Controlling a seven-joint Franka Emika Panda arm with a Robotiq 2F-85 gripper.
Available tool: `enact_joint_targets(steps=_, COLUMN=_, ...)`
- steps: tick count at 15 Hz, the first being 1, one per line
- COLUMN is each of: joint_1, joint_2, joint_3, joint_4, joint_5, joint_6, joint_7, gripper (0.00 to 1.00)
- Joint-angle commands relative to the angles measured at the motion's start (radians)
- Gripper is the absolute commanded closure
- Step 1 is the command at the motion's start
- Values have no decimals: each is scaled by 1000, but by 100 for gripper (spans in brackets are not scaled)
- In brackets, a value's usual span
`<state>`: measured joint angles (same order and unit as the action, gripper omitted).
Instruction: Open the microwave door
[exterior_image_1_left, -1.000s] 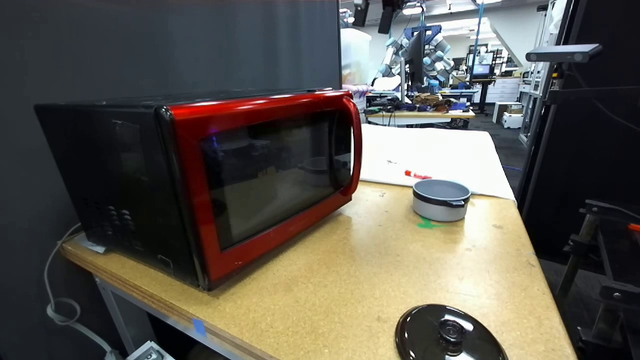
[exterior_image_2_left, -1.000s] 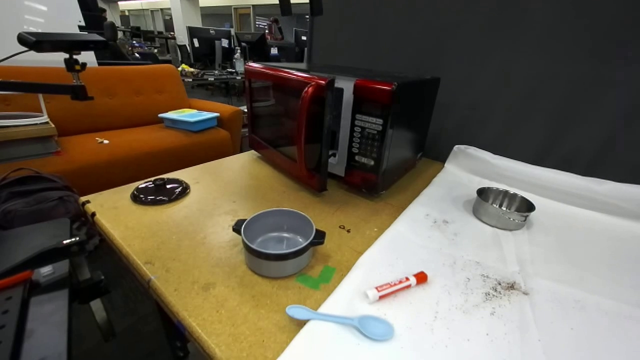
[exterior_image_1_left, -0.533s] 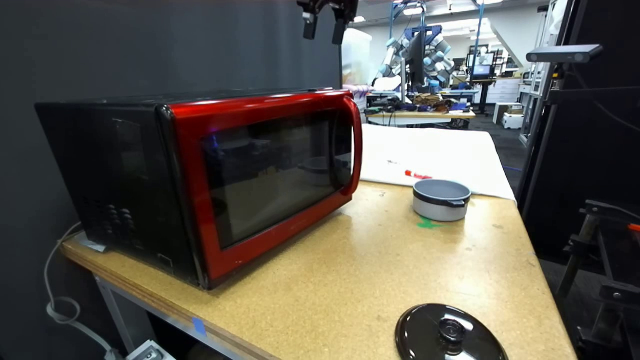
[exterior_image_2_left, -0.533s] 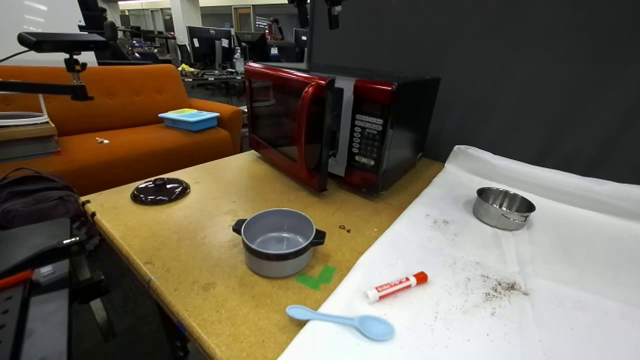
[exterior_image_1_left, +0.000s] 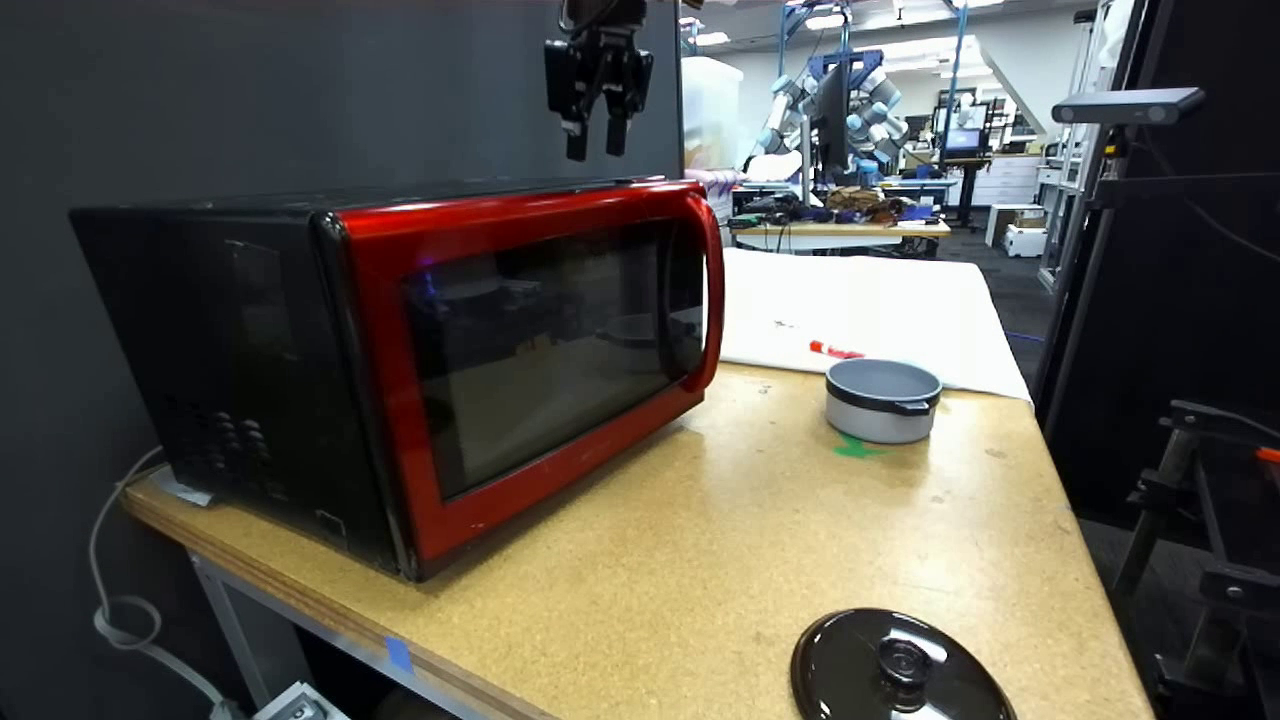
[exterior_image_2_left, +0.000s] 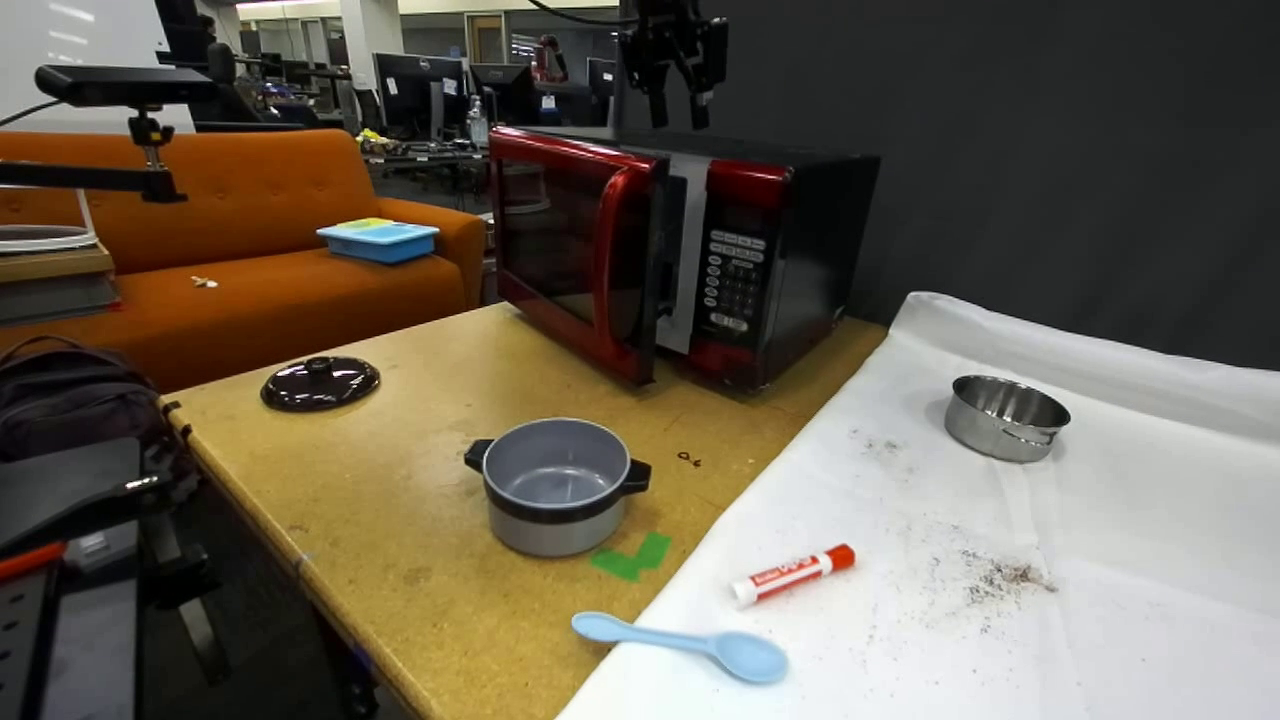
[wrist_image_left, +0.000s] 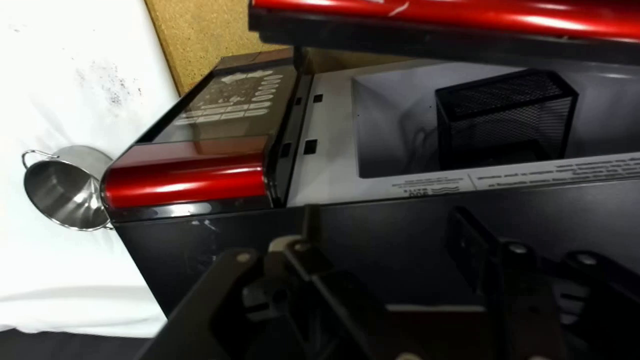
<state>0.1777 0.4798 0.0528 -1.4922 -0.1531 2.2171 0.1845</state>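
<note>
The microwave (exterior_image_1_left: 235, 370) is a black box on the wooden table; its black top (wrist_image_left: 195, 250) fills the middle of the wrist view. The glossy red microwave door (exterior_image_1_left: 540, 350) stands partly open. In an exterior view a gap shows between the handle side of the door (exterior_image_2_left: 555, 240) and the grey front frame. In the wrist view I look past the door's top edge (wrist_image_left: 450, 22) into the cavity, which holds a black mesh box (wrist_image_left: 505, 120). My gripper (exterior_image_1_left: 597, 148) is open and empty above the microwave's top, apart from the door. It also shows in an exterior view (exterior_image_2_left: 679, 118) and the wrist view (wrist_image_left: 385, 215).
A grey pot (exterior_image_2_left: 557, 505) stands on the table in front of the microwave; a dark lid (exterior_image_2_left: 320, 384) lies farther off. On white paper (exterior_image_2_left: 1130, 550) are a steel cup (exterior_image_2_left: 1005, 420), a marker (exterior_image_2_left: 795, 575) and a blue spoon (exterior_image_2_left: 690, 645). A dark partition (exterior_image_1_left: 400, 100) stands behind the microwave.
My gripper has come down from the top edge of both exterior views to above the microwave, staying open. The microwave door and the table objects have not moved.
</note>
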Motion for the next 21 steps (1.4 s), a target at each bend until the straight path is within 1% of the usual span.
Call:
enact_joint_targets(steps=1, joint_1=9, joint_2=56, joint_3=-25, joint_4=93, joint_5=-8, joint_6=-92, joint_7=13, gripper=63)
enact_joint_targets(steps=4, joint_1=2, joint_2=57, joint_3=-34, joint_4=80, joint_5=0, joint_6=-123, joint_7=12, gripper=85)
enact_joint_targets(steps=6, joint_1=-1, joint_2=58, joint_3=-35, joint_4=65, joint_5=6, joint_6=-124, joint_7=10, gripper=98)
enact_joint_targets(steps=9, joint_1=2, joint_2=55, joint_3=-30, joint_4=31, joint_5=10, joint_6=-154, joint_7=10, gripper=100)
enact_joint_targets(steps=14, joint_1=21, joint_2=8, joint_3=-24, joint_4=-99, joint_5=2, joint_6=-184, joint_7=22, gripper=100)
enact_joint_targets(steps=18, joint_1=30, joint_2=-98, joint_3=-13, joint_4=-280, joint_5=8, joint_6=-142, joint_7=54, gripper=100)
enact_joint_targets(steps=21, joint_1=31, joint_2=-216, joint_3=6, joint_4=-449, joint_5=15, joint_6=-102, joint_7=83, gripper=100)
